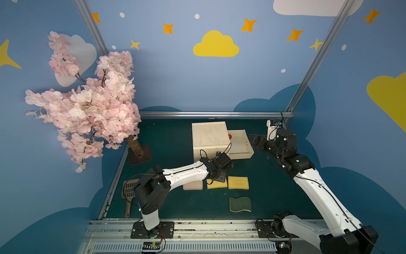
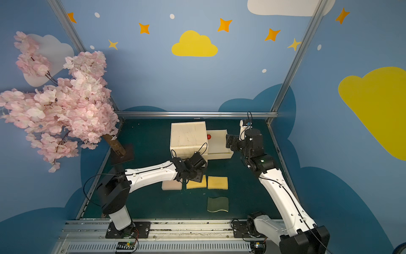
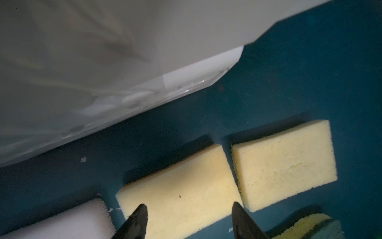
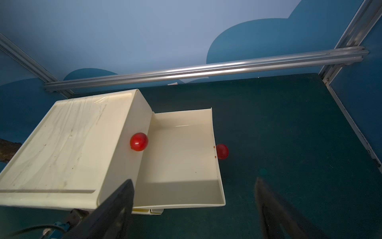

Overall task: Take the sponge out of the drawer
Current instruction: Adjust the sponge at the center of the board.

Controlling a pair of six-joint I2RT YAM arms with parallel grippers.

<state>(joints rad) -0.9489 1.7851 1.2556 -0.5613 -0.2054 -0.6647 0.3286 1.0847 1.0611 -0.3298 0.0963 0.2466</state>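
1. On the dark green tabletop mat (image 1: 175, 143), a cream plastic drawer unit (image 1: 208, 134) stands toward the far side. Its lower drawer (image 4: 182, 161) is pulled out toward the robot's right (a round red knob (image 4: 222, 151) sits on that drawer's front, and a second red knob (image 4: 139, 141) on the unit's face above it).
2. The yellow rectangular foam sponge (image 3: 179, 192) lies flat on the mat, outside the drawer, on the near side of the unit. It sits between a pale pink foam block (image 3: 62, 223) and a second yellow sponge (image 3: 285, 163), with a narrow strip of mat showing on either side.
3. The left gripper (image 3: 189, 205) points down at this sponge. In the left wrist view its black fingertips (image 3: 138, 219) stand apart, one over the sponge's top and one at the edge nearest the second yellow sponge. Whether they touch the foam cannot be told.
4. The right gripper (image 4: 194, 181) hovers just beside the open drawer's front end, with its jaws spread wide and gripping nothing.
5. A green wavy-edged scouring sponge (image 1: 240, 204) lies nearer the robot, apart from the row of three.
6. A brown slotted plastic scoop (image 1: 129, 193) lies at the mat's left edge, and an artificial pink blossom tree (image 1: 87, 105) stands at the far left corner.
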